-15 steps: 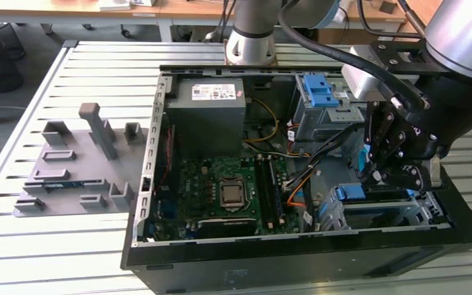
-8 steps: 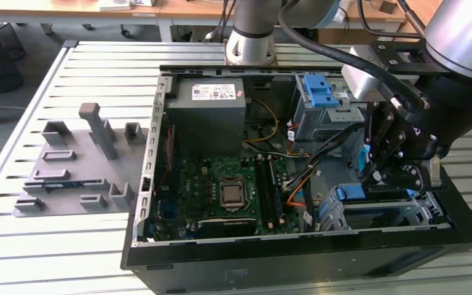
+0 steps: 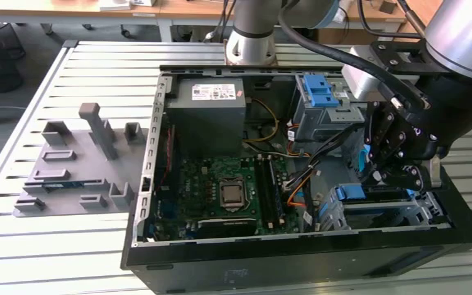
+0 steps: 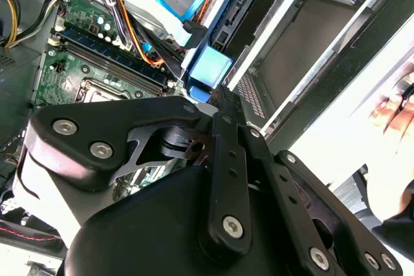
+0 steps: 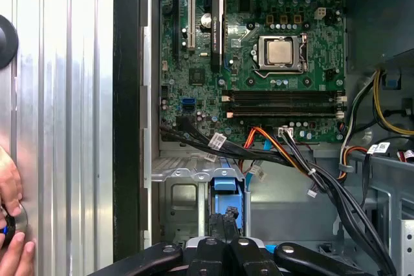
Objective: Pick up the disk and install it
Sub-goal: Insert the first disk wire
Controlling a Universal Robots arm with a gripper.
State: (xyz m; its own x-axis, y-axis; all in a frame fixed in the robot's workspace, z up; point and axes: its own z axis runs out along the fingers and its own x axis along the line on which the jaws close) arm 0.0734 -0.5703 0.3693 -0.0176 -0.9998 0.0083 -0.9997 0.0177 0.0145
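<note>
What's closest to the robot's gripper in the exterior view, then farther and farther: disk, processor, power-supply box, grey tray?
From the gripper:
1. disk, right beside it.
2. processor, toward the exterior view's left.
3. power-supply box, behind the processor.
4. grey tray, on the table, far at the exterior view's left.

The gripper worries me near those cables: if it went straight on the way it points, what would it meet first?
Probably the blue carrier frame of the disk, in the metal drive bay just ahead of the gripper; depth is unclear, they may already touch.
</note>
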